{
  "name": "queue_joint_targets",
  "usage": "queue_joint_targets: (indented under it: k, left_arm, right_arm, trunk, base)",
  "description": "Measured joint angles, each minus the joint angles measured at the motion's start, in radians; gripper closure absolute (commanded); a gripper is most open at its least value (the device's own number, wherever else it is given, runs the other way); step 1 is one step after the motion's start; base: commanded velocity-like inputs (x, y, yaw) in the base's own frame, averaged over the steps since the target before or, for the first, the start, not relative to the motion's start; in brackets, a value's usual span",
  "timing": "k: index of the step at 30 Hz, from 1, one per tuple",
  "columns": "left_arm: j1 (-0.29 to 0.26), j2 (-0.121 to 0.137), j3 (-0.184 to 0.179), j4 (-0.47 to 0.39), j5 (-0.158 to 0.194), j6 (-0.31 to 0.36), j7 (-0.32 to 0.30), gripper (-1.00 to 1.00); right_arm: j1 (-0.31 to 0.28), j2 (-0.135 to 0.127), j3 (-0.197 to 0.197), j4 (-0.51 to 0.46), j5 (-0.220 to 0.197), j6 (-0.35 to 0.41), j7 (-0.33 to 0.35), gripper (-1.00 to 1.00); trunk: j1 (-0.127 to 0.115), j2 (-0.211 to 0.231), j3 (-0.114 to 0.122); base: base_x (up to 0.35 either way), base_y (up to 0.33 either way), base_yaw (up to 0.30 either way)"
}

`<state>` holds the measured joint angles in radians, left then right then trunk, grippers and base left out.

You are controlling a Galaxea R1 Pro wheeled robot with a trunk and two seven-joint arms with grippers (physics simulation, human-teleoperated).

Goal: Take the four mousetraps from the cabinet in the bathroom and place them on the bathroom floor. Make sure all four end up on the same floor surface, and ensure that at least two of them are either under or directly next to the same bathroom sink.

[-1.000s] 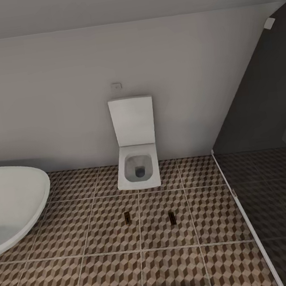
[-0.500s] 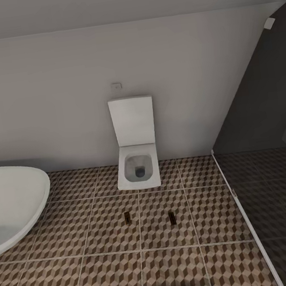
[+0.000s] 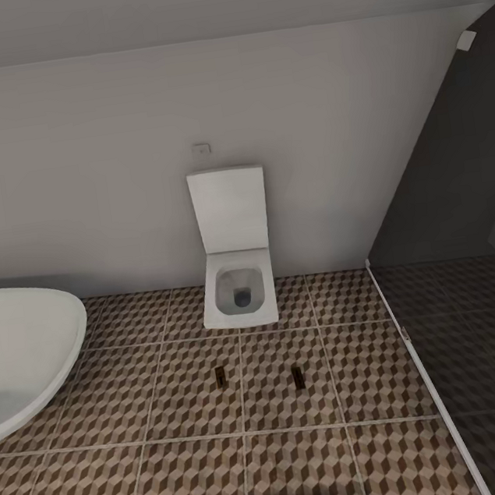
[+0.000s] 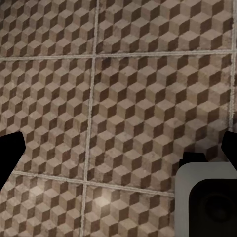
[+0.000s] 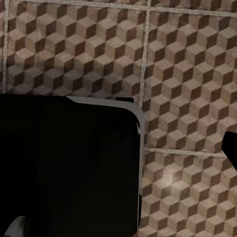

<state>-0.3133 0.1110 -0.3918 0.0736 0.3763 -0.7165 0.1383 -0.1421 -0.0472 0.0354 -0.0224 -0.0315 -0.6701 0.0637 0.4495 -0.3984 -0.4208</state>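
The bathroom floor lies open across the near side, plain cube-patterned tile with room to reach down. Two mousetraps lie flat on it, well apart from each other, in front of the toilet, which stands against the back wall and blocks the middle. A white tub bulges in from the left. On the right a dark glass partition with a pale floor rail closes off that side. Seen from the left wrist, a grey-and-black part of the robot covers one corner of the tile; from the right wrist a big black block does.
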Motion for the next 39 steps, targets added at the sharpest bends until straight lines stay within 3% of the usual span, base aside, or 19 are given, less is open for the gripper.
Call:
queue_joint_targets:
  k: [39]
  left_arm:
    - [0.000, 0.000, 0.000, 0.000, 0.000, 0.000, 0.000, -1.00]
  right_arm:
    - [0.000, 0.000, 0.000, 0.000, 0.000, 0.000, 0.000, -1.00]
  trunk:
    - [0.000, 0.000, 0.000]
  base:
    - [0.000, 0.000, 0.000]
